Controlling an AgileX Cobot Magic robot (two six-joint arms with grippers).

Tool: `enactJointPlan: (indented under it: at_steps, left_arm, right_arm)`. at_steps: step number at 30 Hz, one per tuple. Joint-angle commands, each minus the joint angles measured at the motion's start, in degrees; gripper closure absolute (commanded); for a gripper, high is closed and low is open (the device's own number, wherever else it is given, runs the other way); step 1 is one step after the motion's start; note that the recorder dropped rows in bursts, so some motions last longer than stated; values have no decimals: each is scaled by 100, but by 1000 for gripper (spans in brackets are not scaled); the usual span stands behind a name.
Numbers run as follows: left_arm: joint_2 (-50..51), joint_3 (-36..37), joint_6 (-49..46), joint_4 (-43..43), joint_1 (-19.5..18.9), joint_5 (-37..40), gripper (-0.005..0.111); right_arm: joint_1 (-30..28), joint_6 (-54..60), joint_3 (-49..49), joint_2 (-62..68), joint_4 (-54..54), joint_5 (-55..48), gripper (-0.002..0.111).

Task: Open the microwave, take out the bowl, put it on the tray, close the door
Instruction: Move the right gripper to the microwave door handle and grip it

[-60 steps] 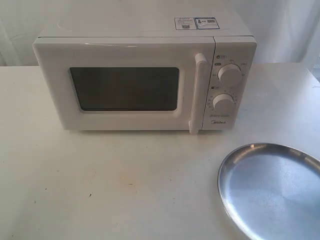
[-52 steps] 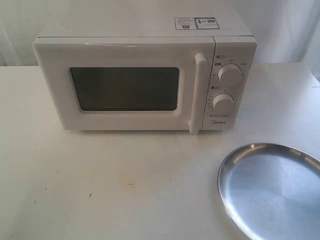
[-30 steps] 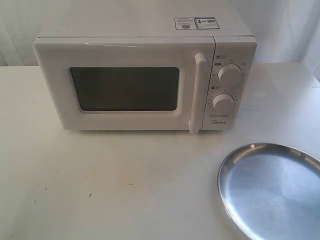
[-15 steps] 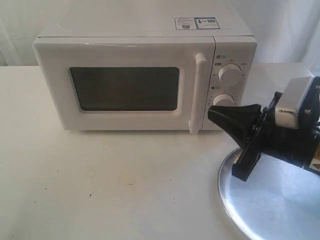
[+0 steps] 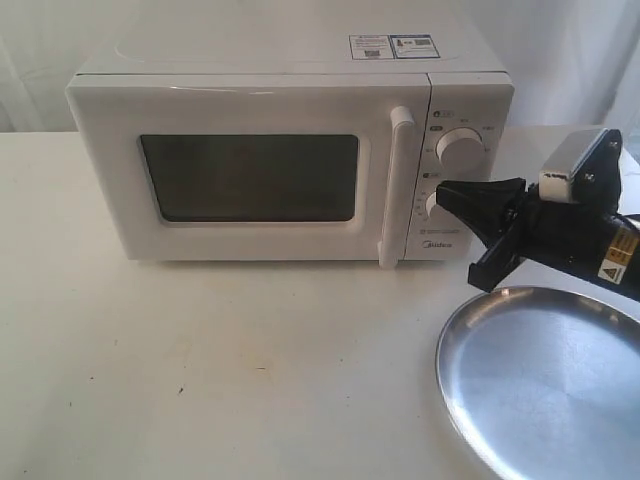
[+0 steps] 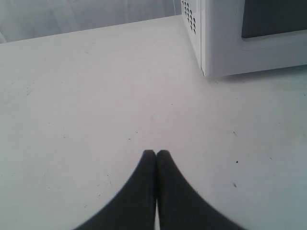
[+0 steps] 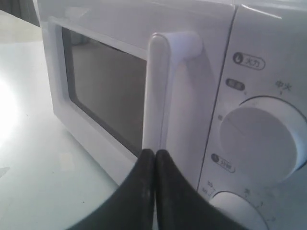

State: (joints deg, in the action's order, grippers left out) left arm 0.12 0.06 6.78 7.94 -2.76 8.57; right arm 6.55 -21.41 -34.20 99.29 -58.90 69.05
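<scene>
Right end effector (image 7: 154, 152), black tapered tips together, faces glossy white door (image 5: 245, 178).

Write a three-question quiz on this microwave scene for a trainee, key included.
1. True or false: the door of the microwave stands open.
2. Pick one. The fingers of the left gripper and the right gripper are: A) both apart, B) both pressed together with nothing between them, C) one pair apart, one together.
3. Fill in: the shiny steel ____ lies on the table in front of the microwave's dial side.

Key: 1 false, the door is shut flush. 2 B. 3 tray.
</scene>
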Motion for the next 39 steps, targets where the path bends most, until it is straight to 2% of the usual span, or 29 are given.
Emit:
enactJointPlan:
  at_steps: [1,4,8,10,17,22,28,33,39]
  left_arm:
    - [-12,-6,37,-21,5,-3,107]
    - [-12,-6,37,-21,5,-3,107]
    - [-12,-6,37,-21,5,-3,107]
    - [-12,-6,37,-21,5,-3,107]
    - [-12,-6,37,-21,5,-3,107]
    - [-12,-6,37,-21,5,-3,107]
    - [-12,-6,37,-21,5,-3,107]
    - [-12,-6,37,-21,5,-3,107]
    - [-12,-6,37,-21,5,-3,107]
  right_arm:
    - [-26,19,-46,83,-10,-37,107]
    - [-26,19,-46,83,-48,-238,93]
    - [1,19,-46,140,-144,-128,62]
    - [118,19,-46,140,-96,-138,55]
    - [852,838,-58,140,667,-818,56]
    - [948,879,-70,140,1284,-885,56]
    - [948,679,-317,160,1138,-1360,64]
    - [948,10,-650,323,133,-1361,64]
    - [948,-156,-1012,699,-9,-1491,64]
